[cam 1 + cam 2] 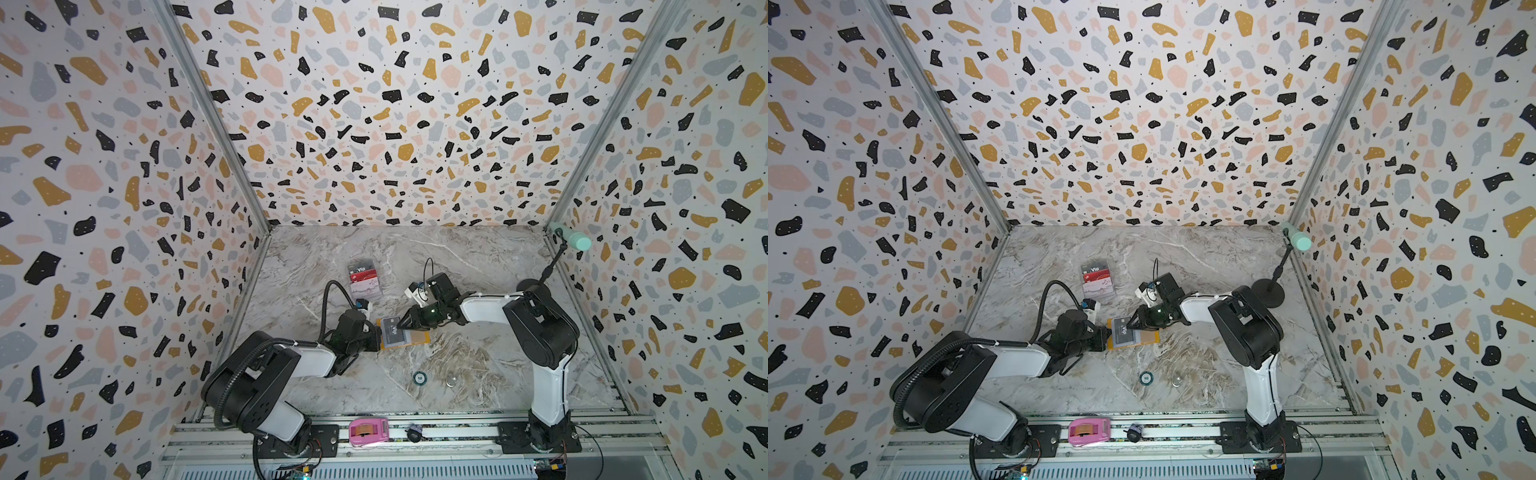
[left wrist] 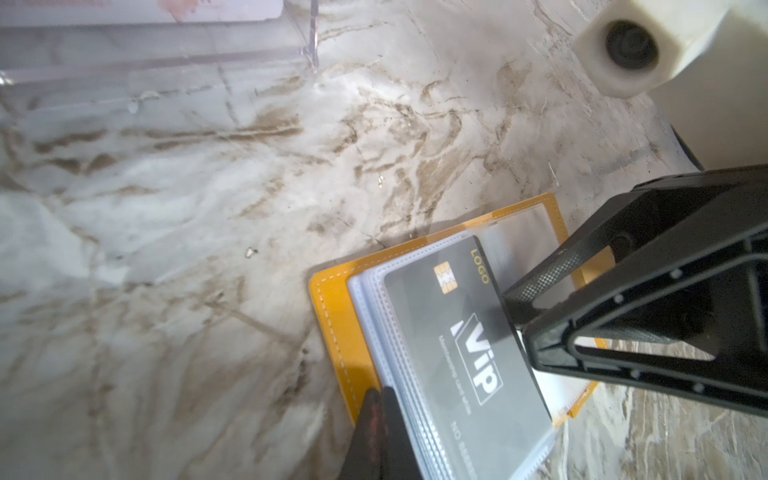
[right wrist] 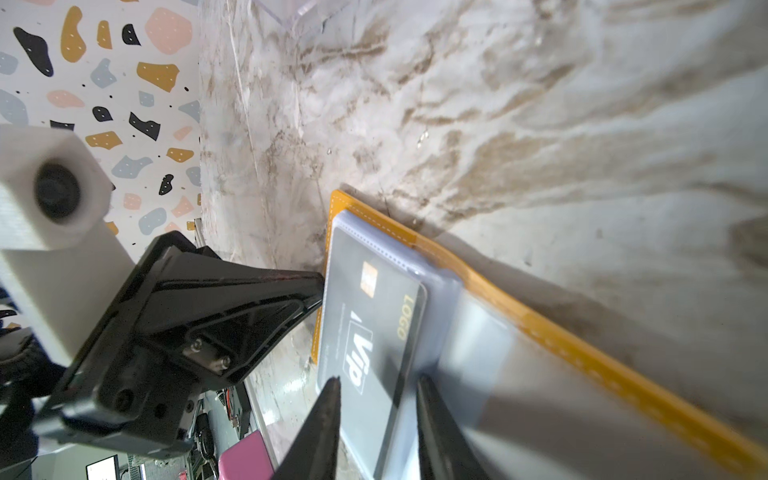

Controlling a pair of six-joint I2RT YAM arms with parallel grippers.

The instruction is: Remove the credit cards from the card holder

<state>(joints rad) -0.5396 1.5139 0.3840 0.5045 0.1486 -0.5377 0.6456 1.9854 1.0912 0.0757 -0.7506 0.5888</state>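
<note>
The table [image 1: 478, 266] is slick marble, so the widest risk is things skating across it.

A clear stand [image 1: 365, 286] with cards in it sits behind the holder, toward the back edge. It is near enough that a swinging arm could knock it.

The holder [image 1: 420, 338] lies open near the table's middle, a little toward the front edge. Only the left gripper [image 2: 380, 395] steadies it, with its fingers closed together and their tips on the holder's left border. I cannot tell whether they pinch the cover or merely press on it. If they only press, a sideways pull from the other arm would likely drag the holder along rather than free a card.

The sleeves [image 2: 368, 291] are loose, stacked pages. A pull that goes up rather than along the pocket could lift or fold the top page and jam the card.

The Vip card [image 2: 461, 332] lies on top of that stack, with one long edge jutting past the sleeves toward the right gripper [image 3: 378, 380]. That gripper's fingers stand narrowly apart with the card's end between them, not clamped. Closing off-centre might catch sleeve plastic along with the card. It might also nip only a corner, so the card pivots and slips free.
</note>
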